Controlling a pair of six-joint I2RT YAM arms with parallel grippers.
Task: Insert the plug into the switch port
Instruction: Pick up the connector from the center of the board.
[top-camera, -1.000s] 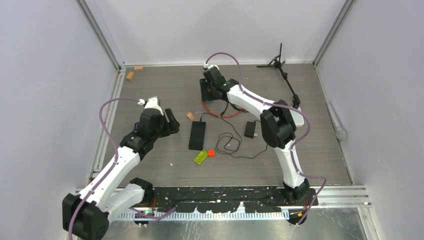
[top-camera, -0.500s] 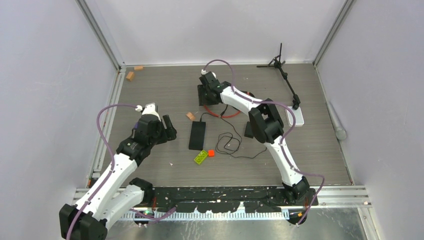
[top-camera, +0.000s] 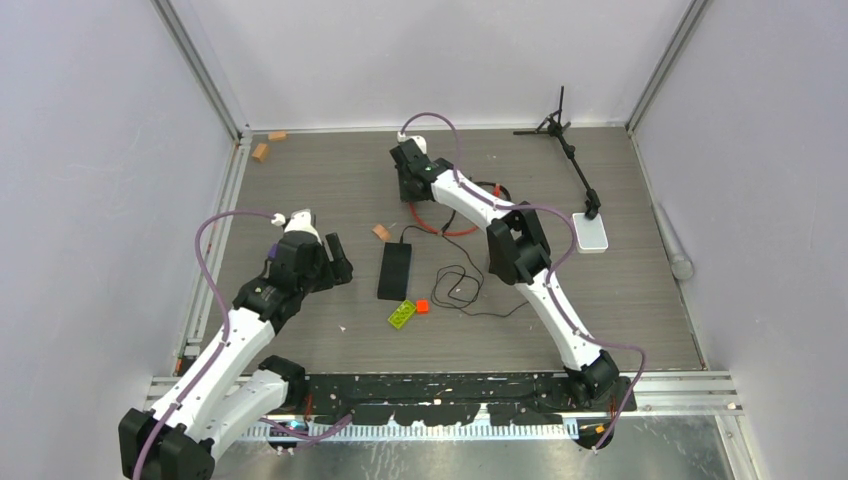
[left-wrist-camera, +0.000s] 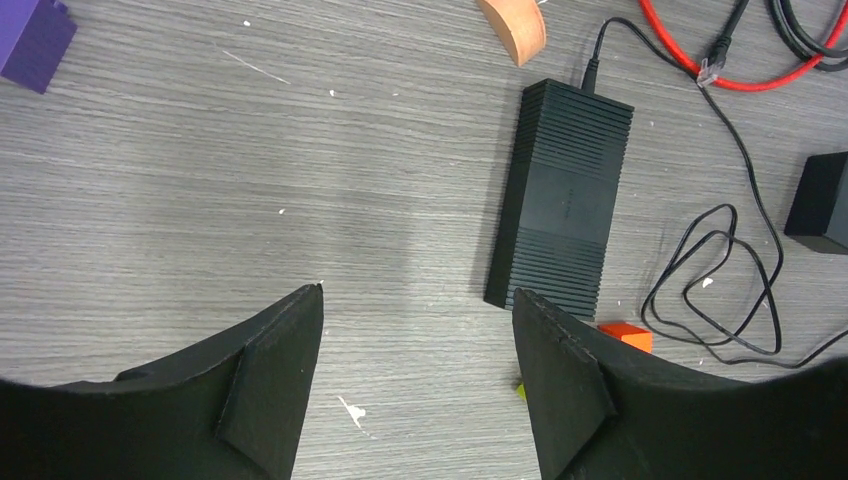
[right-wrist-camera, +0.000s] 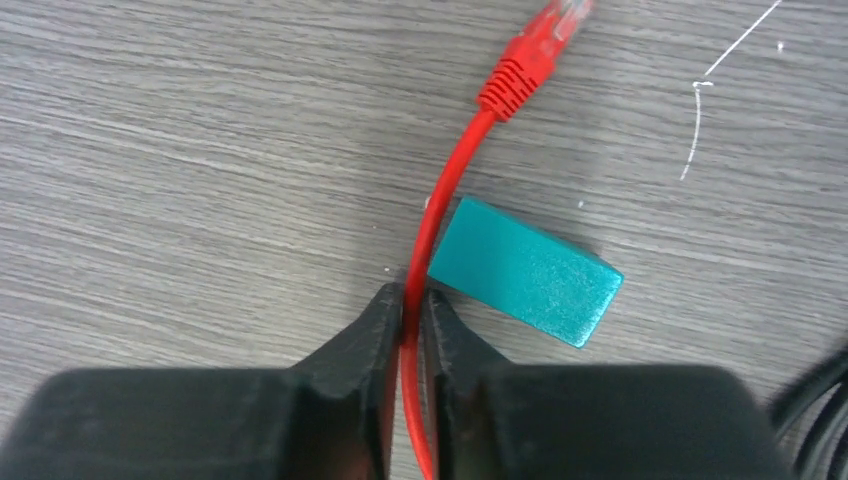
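**Left arm.** The left gripper (left-wrist-camera: 415, 300) hangs over bare table (left-wrist-camera: 200, 200), fingers (left-wrist-camera: 275, 385) spread wide, with nothing between them. In its wrist view:
- A purple block (left-wrist-camera: 35, 40) lies at the far left corner.
- A wood piece (left-wrist-camera: 515, 28) lies just beside the far end of a ribbed black box (left-wrist-camera: 565, 195).
- An orange block (left-wrist-camera: 625, 337) sits just beside the box's near end.
- A thin black wire (left-wrist-camera: 720, 290) lies in loose loops right of the box.
- A small black adapter (left-wrist-camera: 820, 200) sits at the right edge.
- A loop of the cable (left-wrist-camera: 760, 75) shows at the top, with 1 clear-tipped end (left-wrist-camera: 710, 70) flat on the table.

**Centre.** In the top view, a green brick (top-camera: 402, 314) lies near the box, on its near side.

**Right arm.** The arm is stretched to the far middle of the table. The right gripper (right-wrist-camera: 413, 300) has its 2 fingers (right-wrist-camera: 365, 335) pressed onto the red cable, pinching it a short way behind the plug (right-wrist-camera: 545, 30). The plug lies flat on the table ahead of the fingers, free of any port, its clear tip pointing away from them. A teal block (right-wrist-camera: 525, 270) lies just right of the cable, and whether they touch cannot be told.

**Far right.** A black tripod (top-camera: 560, 130) and a white pad (top-camera: 592, 233) sit well apart from the plug.
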